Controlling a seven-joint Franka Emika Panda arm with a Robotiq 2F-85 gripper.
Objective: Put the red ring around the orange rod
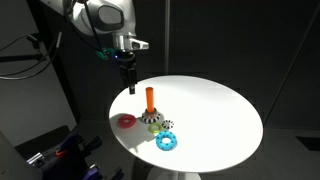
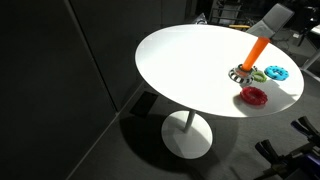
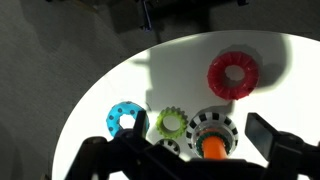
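The red ring (image 1: 127,121) lies flat on the white round table (image 1: 210,105), near its edge and apart from the rod; it also shows in the other exterior view (image 2: 254,96) and in the wrist view (image 3: 233,76). The orange rod (image 1: 150,98) stands upright on its black-and-white speckled base (image 3: 212,128) and shows in both exterior views (image 2: 256,50). My gripper (image 1: 129,82) hangs open and empty above the table, just beside the rod. In the wrist view its fingers (image 3: 200,135) straddle the rod's base from above.
A light-blue dotted ring (image 3: 124,118), a green toothed ring (image 3: 170,124) and a small black-and-white ring (image 3: 168,146) lie close to the rod's base. The table edge runs near the red ring. The surroundings are dark.
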